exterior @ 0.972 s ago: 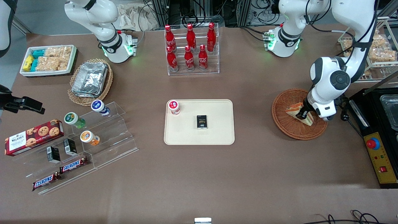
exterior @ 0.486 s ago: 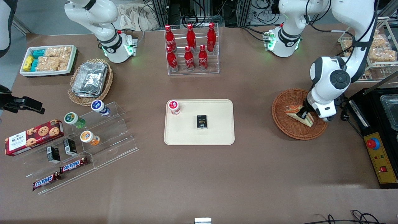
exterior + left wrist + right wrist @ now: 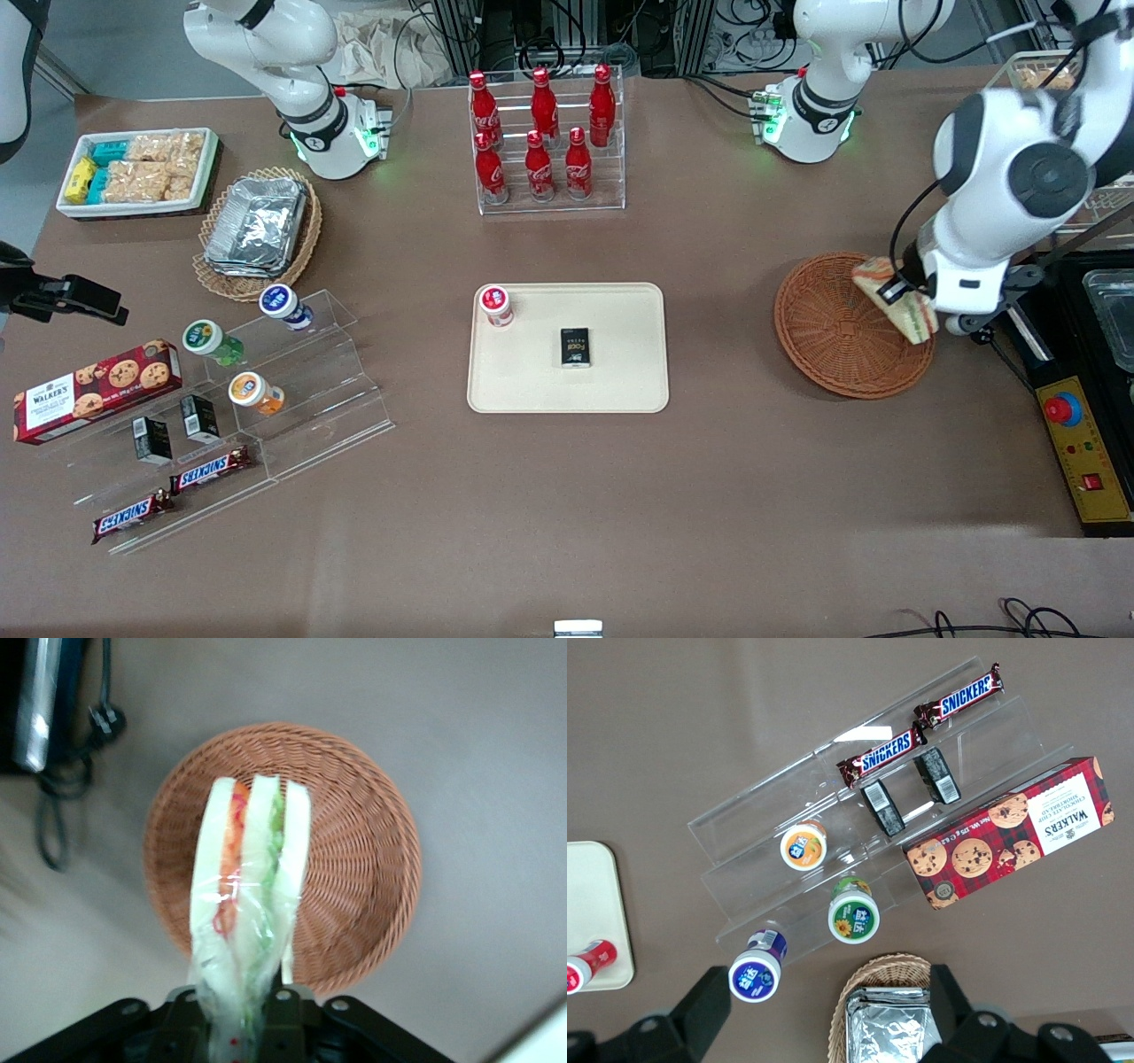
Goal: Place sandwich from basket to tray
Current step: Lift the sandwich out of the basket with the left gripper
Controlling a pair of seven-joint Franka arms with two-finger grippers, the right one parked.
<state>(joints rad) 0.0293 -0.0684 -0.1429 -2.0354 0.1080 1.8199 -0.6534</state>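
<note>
The sandwich [image 3: 897, 297] [image 3: 251, 877], a plastic-wrapped white wedge with orange and green filling, hangs in the air over the rim of the reddish-brown basket [image 3: 837, 332] [image 3: 354, 859]. My left gripper [image 3: 912, 297] [image 3: 244, 1014] is shut on the sandwich's wrapped end, well above the basket. The basket itself holds nothing now. The cream tray [image 3: 620, 372] lies at the table's middle, toward the parked arm from the basket, with a small red-capped bottle [image 3: 496, 305] and a black box [image 3: 576, 346] on it.
A black machine with a yellow control panel [image 3: 1085, 443] stands at the working arm's end, close beside the basket. A rack of red cola bottles [image 3: 545, 142] stands farther from the camera than the tray. Acrylic steps with snacks [image 3: 230, 399] lie toward the parked arm's end.
My gripper has risen out of the basket with the sandwich, which lay in the basket a second ago. The arm's wrist has moved almost straight up.
</note>
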